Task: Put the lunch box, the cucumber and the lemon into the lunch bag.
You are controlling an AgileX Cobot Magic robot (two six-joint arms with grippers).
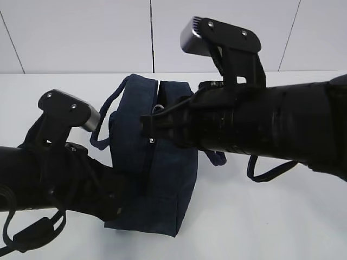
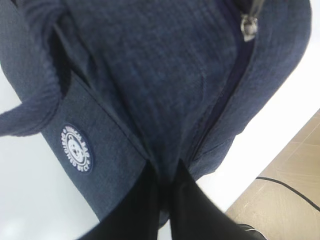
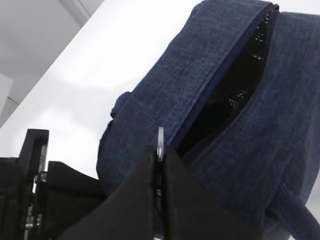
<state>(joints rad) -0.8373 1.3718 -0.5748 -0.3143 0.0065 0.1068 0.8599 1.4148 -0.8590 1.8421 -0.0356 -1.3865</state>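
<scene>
While I watch both wrist feeds: one lunch bag (image 1: 154,162), two grippers.
Bag: boxy navy woven fabric, standing on the white surface (image 1: 260,216); two looped handles, one round white logo (image 2: 77,148), zipper partly parted.
Left gripper (image 2: 165,187): fingers pressed together, pinching bag fabric beside the zipper.
Right gripper (image 3: 160,155): pressed together, pinching the flat metal pull (image 3: 160,142).

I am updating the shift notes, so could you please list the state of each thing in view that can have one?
Dark navy fabric lunch bag: upright on the table, zipper partly open.
Metal ring zipper pull: pinched in the right hand.
Left hand: shut on a fold of bag fabric.
Right hand: shut on the pull.
</scene>
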